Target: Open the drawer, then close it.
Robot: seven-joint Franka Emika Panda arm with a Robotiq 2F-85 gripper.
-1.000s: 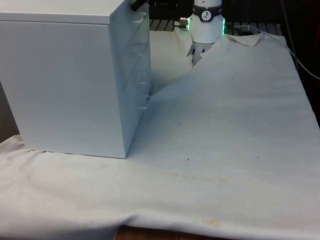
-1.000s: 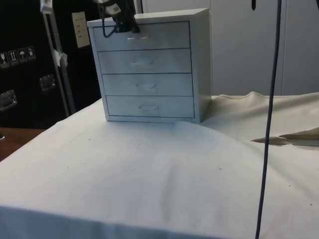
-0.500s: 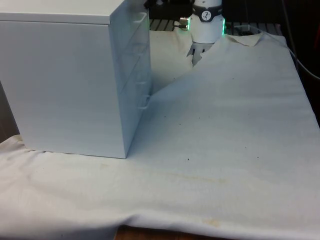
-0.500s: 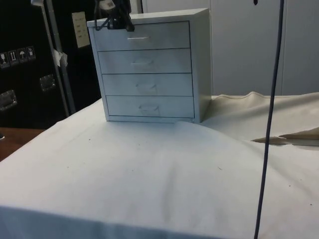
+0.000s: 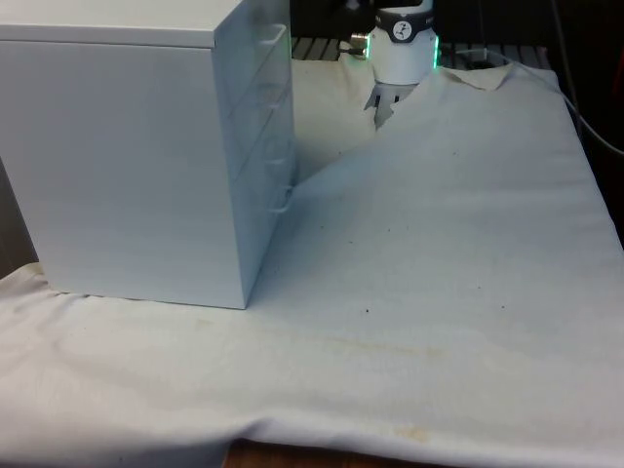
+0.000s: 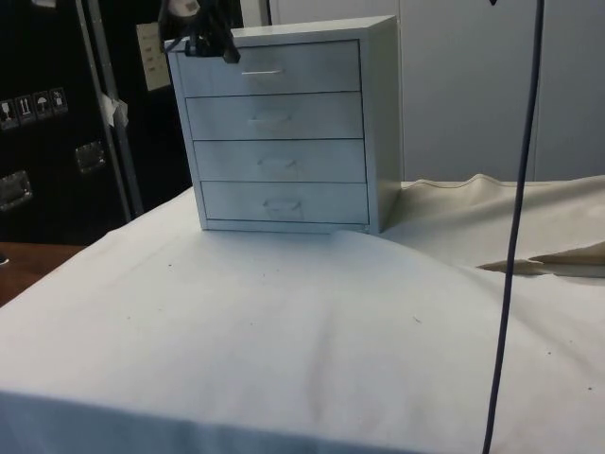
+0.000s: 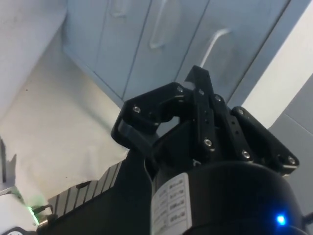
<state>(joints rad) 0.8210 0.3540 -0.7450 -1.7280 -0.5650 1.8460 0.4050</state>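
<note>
top drawer (image 6: 269,69) shut, claw (image 6: 210,40) just beside its upper corner, closed

The table (image 5: 439,292) is draped in a white cloth (image 6: 284,340) that rumples into a long ridge running away from the chest of drawers (image 6: 279,132) (there are a few dark specks and faint yellowish stains near the front edge). The chest sits directly on the cloth, at the front view's left, all four drawers flush.
</note>
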